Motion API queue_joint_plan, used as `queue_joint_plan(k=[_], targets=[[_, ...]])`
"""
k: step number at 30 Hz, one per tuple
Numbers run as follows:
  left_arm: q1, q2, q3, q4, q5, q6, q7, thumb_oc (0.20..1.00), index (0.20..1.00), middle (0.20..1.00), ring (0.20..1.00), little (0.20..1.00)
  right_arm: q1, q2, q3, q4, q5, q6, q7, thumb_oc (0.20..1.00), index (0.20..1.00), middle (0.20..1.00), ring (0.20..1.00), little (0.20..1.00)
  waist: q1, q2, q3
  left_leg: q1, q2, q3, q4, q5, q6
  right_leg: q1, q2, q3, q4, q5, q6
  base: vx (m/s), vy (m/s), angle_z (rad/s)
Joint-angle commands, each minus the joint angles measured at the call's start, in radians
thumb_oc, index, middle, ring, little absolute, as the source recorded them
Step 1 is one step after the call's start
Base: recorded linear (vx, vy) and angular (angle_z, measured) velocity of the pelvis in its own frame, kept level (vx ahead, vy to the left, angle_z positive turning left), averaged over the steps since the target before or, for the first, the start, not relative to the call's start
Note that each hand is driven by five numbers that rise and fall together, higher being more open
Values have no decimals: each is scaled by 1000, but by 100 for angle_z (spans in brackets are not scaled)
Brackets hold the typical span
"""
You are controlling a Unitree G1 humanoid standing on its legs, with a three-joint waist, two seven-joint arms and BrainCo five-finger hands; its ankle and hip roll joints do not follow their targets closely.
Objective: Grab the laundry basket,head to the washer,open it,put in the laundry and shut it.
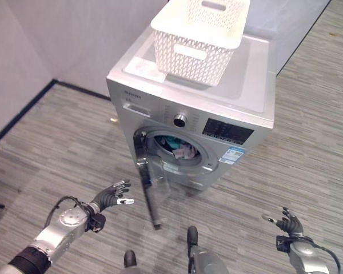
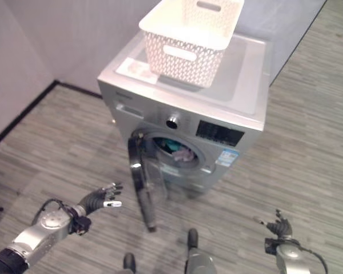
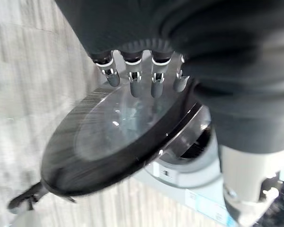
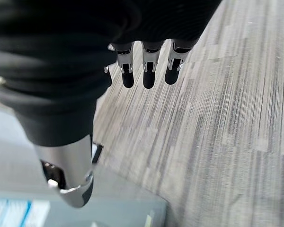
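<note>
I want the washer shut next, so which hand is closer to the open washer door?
Left. The left hand hovers open just beside the washer door, fingers pointing at it. The right hand hangs open over the floor, well off to the door's other side.

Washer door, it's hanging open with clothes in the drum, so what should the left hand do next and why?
Probably push the washer door shut. The laundry already lies in the drum, the white basket sits on top of the washer, and the left hand is open beside the door's outer face. The right hand hangs open, away from the machine.
</note>
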Motion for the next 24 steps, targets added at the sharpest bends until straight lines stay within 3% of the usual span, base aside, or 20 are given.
queue_joint_plan(k=[1,3,4,5,7,9,11,12,14,16,18,19,20,23,24], targets=[[-125,-38,76,40,8,-66,34,1000,1000,1000,1000,1000,-39,-29,-40,29,-12,-26,-38,1000,1000,1000,1000,1000,-1,-48,8,-32,47,-50,75,-71,42,10,-109,-24,41,-69,106,67,-49,-20],[-179,-185,61,71,2,-76,55,1000,1000,1000,1000,1000,-40,-2,-35,78,3,-27,-47,1000,1000,1000,1000,1000,-10,-44,-3,-11,49,-40,52,-65,40,20,-103,-16,35,-76,103,62,-57,-3],[-257,-324,26,89,30,-94,70,1000,1000,1000,1000,1000,-45,26,-20,110,10,-27,-54,1000,1000,1000,1000,1000,-25,-42,-10,6,52,-35,39,-63,38,29,-95,-8,31,-86,99,44,-63,1],[-311,-395,-1,108,52,-114,79,1000,1000,1000,1000,1000,-46,41,-9,117,11,-33,-58,1000,1000,1000,1000,1000,-33,-43,-14,11,49,-31,30,-59,37,30,-95,-4,28,-89,98,44,-70,-5],[-541,-675,-124,227,92,-192,145,1000,1000,1000,1000,1000,-55,88,65,117,14,-52,-71,1000,1000,1000,1000,1000,-89,-48,-26,23,49,-6,-11,-36,26,23,-85,15,24,-97,95,16,-72,-25],[-634,-762,-183,214,130,-232,181,1000,1000,1000,1000,1000,-53,101,100,98,29,-64,-80,1000,1000,1000,1000,1000,-116,-52,-30,24,50,2,-30,-25,20,14,-82,21,20,-93,97,-3,-66,-18],[-708,-790,-221,179,228,-273,204,1000,1000,1000,1000,1000,-59,100,125,97,33,-77,-84,1000,1000,1000,1000,1000,-133,-54,-29,20,53,13,-37,-23,16,3,-79,27,10,-85,102,-20,-42,-9],[-714,-775,-228,144,266,-286,213,1000,1000,1000,1000,1000,-60,101,132,102,33,-83,-88,1000,1000,1000,1000,1000,-133,-54,-27,18,53,17,-37,-26,16,-3,-77,32,7,-83,104,-38,-35,-30],[-658,-653,-228,-17,323,-313,156,1000,1000,1000,1000,1000,-53,107,132,128,29,-91,-81,1000,1000,1000,1000,1000,-111,-51,-17,24,54,34,-37,-31,16,-18,-76,40,5,-82,108,-13,-46,-35],[-380,-360,-76,-247,320,-352,75,1000,1000,1000,1000,1000,-15,134,91,165,22,-103,-48,1000,1000,1000,1000,1000,-49,-54,12,37,56,52,-21,-40,17,-26,-77,49,26,-90,106,6,-57,-31],[-192,-227,41,-300,348,-370,40,1000,1000,1000,1000,1000,3,136,59,198,30,-110,-24,1000,1000,1000,1000,1000,-17,-44,33,40,60,52,-5,-47,15,-19,-77,41,37,-99,104,8,-27,-11],[-187,-224,46,-305,347,-368,39,1000,1000,1000,1000,1000,3,137,63,199,30,-110,-24,1000,1000,1000,1000,1000,-20,-47,29,36,58,51,-5,-44,16,-23,-79,42,36,-96,104,31,-33,-2],[-14,-90,151,-354,410,-365,16,1000,1000,1000,1000,1000,8,137,22,243,57,-116,5,1000,1000,1000,1000,1000,13,-29,48,32,62,34,13,-48,16,-9,-77,30,38,-102,101,18,-31,8],[188,38,249,-291,495,-356,-20,1000,1000,1000,1000,1000,-3,120,-6,291,102,-123,32,1000,1000,1000,1000,1000,41,-9,64,11,61,11,30,-44,17,9,-83,2,29,-99,101,31,-29,5],[189,39,250,-291,495,-356,-19,1000,1000,1000,1000,1000,-4,121,-5,292,103,-124,32,1000,1000,1000,1000,1000,39,-12,61,6,58,9,30,-40,17,6,-85,2,27,-95,101,9,-10,35]])
